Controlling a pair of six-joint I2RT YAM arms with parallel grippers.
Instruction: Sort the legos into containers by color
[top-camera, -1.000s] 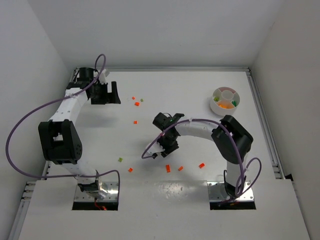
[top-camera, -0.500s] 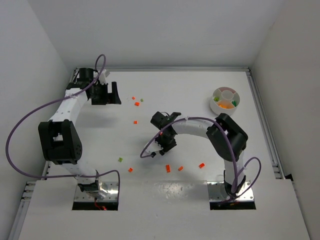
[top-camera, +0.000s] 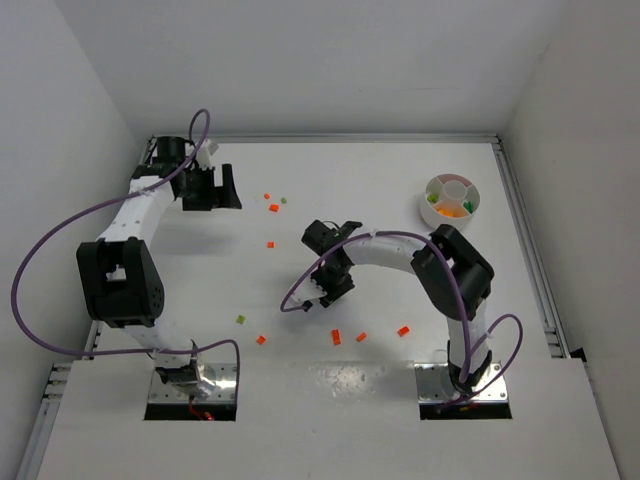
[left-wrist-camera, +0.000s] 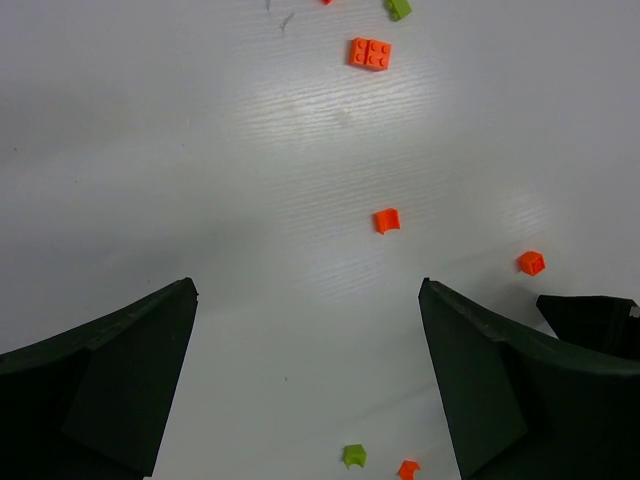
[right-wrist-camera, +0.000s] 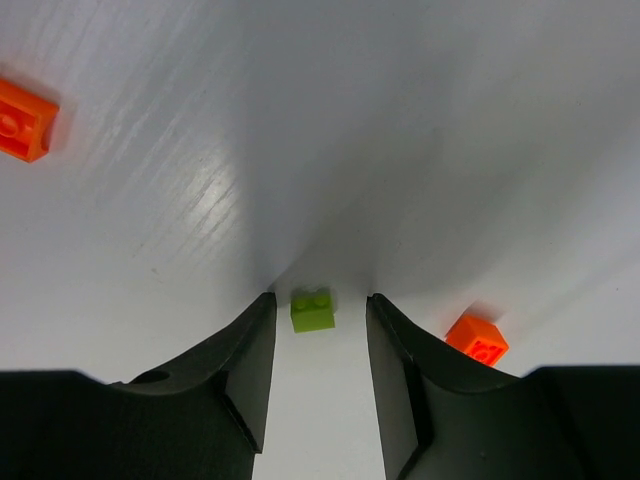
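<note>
My right gripper is down at the tabletop, open, its two fingertips either side of a small green lego with a gap on both sides. From above, the right gripper is at the table's middle. Orange legos lie near it and to the left. My left gripper hangs wide open at the back left, nothing between its fingers. The white divided dish stands at the back right, holding green, orange and yellow pieces.
Loose legos are scattered: an orange one and a green one near the left gripper, a green one and orange ones toward the front. A purple cable loop trails beside the right gripper. White walls enclose the table.
The right gripper has shifted a little to the left and away from the front edge, staying low over the table. The left arm has not moved.
</note>
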